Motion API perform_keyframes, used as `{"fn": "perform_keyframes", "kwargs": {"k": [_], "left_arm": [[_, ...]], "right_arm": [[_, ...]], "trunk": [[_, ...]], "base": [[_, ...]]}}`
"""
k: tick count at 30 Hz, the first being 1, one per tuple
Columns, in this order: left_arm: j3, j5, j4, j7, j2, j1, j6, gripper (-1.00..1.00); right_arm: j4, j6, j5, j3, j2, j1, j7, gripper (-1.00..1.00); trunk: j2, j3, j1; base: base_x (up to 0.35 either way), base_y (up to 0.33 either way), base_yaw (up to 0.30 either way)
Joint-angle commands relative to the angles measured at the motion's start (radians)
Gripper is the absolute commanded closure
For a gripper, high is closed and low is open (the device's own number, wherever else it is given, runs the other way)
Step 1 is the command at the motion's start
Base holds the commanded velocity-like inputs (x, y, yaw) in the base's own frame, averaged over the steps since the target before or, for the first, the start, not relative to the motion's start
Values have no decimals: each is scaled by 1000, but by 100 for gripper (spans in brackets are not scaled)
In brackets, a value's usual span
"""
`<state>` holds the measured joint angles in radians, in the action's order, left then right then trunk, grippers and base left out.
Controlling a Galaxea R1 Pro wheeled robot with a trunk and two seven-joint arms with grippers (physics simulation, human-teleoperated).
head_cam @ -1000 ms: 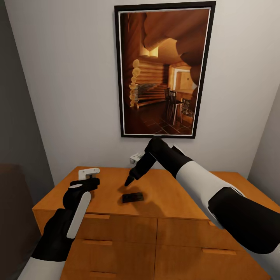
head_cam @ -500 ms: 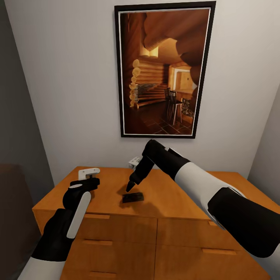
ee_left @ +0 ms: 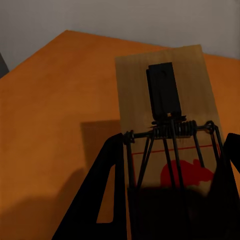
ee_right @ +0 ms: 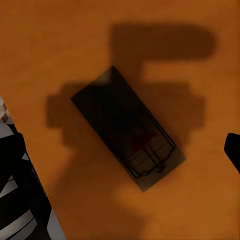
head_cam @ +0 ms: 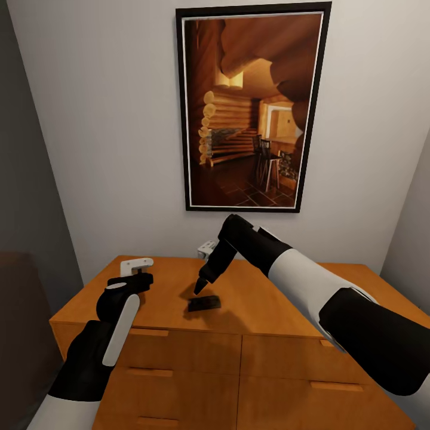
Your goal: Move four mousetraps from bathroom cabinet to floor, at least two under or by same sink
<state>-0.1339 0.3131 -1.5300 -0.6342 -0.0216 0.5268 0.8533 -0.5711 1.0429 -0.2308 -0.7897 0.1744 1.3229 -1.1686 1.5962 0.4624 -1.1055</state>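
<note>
Right end effector [head_cam: 199, 289] apart above mousetrap [head_cam: 203, 303] on cabinet [head_cam: 263, 304]; left end effector [head_cam: 141, 276] clamps another mousetrap [ee_left: 165, 115].

Home interior: orange wooden drawer cabinet [head_cam: 179, 358] against plain white wall [head_cam: 107, 119]; black-framed log-cabin picture [head_cam: 251, 107] hung on far wall above it.

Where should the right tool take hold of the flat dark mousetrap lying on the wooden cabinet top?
Across its two long edges, coming straight down from above. The flat dark mousetrap lies flat on the orange wooden cabinet top with the open right tool above it, so only its narrow width probably fits between the fingers; turn the wrist to match its diagonal.
</note>
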Motion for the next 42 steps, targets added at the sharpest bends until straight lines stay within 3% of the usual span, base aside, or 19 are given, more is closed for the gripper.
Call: {"fn": "perform_keyframes", "kwargs": {"k": [1, 42], "left_arm": [[-1, 9, -1, -12, 0, 1, 3, 100], [-1, 9, 5, -11, 0, 1, 2, 100]], "right_arm": [[-1, 4, -11, 0, 0, 1, -9, -100], [-1, 4, -11, -6, 0, 1, -9, -100]], "trunk": [[1, 1, 0], [1, 1, 0]], "base": [[0, 0, 0], [37, 0, 0]]}}
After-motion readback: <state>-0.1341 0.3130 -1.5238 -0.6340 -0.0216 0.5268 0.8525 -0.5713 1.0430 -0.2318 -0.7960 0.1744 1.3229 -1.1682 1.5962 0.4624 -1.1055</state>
